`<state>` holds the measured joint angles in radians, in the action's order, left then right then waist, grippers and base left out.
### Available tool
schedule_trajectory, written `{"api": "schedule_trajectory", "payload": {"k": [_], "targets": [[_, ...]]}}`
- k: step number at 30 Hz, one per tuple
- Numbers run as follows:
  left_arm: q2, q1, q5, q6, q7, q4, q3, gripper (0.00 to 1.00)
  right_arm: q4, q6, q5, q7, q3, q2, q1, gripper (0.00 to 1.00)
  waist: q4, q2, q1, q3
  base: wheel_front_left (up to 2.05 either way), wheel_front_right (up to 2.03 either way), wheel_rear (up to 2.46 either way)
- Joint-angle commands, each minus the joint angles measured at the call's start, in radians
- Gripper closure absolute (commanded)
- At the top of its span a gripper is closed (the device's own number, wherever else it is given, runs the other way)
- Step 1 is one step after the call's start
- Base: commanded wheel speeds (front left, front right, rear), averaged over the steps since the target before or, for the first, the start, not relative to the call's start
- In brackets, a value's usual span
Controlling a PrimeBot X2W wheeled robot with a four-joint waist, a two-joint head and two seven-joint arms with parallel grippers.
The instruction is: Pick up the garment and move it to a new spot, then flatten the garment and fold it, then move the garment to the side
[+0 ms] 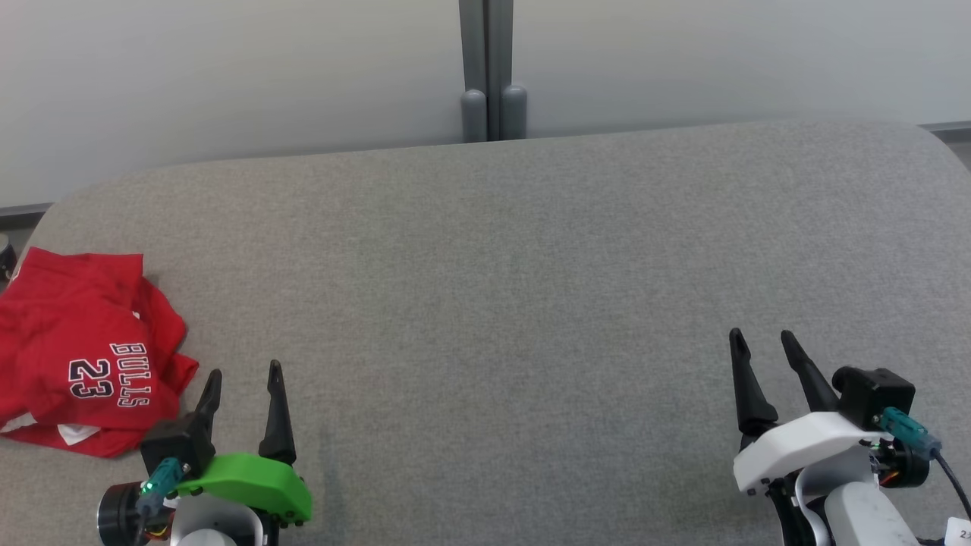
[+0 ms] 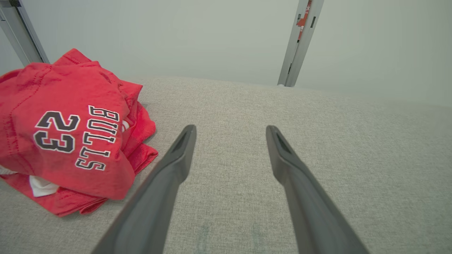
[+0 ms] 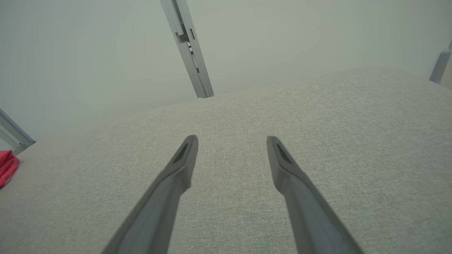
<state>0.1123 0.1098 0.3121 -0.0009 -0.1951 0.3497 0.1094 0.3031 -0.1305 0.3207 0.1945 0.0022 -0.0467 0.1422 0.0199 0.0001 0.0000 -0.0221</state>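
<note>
Head view: your crumpled red "BULLS 23" fabric garment (image 1: 76,349) lies at left edge of grey fabric-covered worktop (image 1: 485,265). Left gripper (image 1: 244,369) just beside it, jaws spread, empty. Right gripper (image 1: 760,334) near front right corner, jaws spread, empty.
Left wrist view: garment (image 2: 63,134) left of left gripper (image 2: 229,128).
Right wrist view: right gripper (image 3: 231,138) well apart from garment (image 3: 5,165).

Red garment (image 1: 83,353) – crumpled, perhaps loosely folded – "BULLS 23" print, surface's left edge

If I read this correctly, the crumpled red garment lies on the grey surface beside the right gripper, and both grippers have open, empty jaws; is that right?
Not quite: the head view shows the red garment beside the left gripper, far from the right gripper. The rest is right.
</note>
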Motion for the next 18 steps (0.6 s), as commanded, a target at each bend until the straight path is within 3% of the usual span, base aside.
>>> {"api": "schedule_trajectory", "payload": {"k": [1,11,18], "targets": [[-0.001,-0.005,-0.020,-0.001,-0.010,-0.001,-0.001,0.00,0.006,0.000,-0.028,0.010,-0.003,-0.003,-0.006,0.00,-0.001,-0.0001,0.0000,0.001,0.00,0.00,0.00],[-0.021,-0.015,-0.085,-0.025,-0.030,0.003,-0.036,0.00,0.018,0.000,-0.106,0.031,-0.010,-0.005,-0.001,0.00,-0.022,-0.0001,0.0000,-0.011,0.00,0.00,0.00],[-0.039,-0.003,-0.121,-0.030,-0.043,0.026,-0.076,0.00,0.024,0.000,-0.153,0.044,0.025,-0.005,0.019,0.00,-0.115,-0.0001,0.0000,-0.049,0.00,0.00,0.00]]}}
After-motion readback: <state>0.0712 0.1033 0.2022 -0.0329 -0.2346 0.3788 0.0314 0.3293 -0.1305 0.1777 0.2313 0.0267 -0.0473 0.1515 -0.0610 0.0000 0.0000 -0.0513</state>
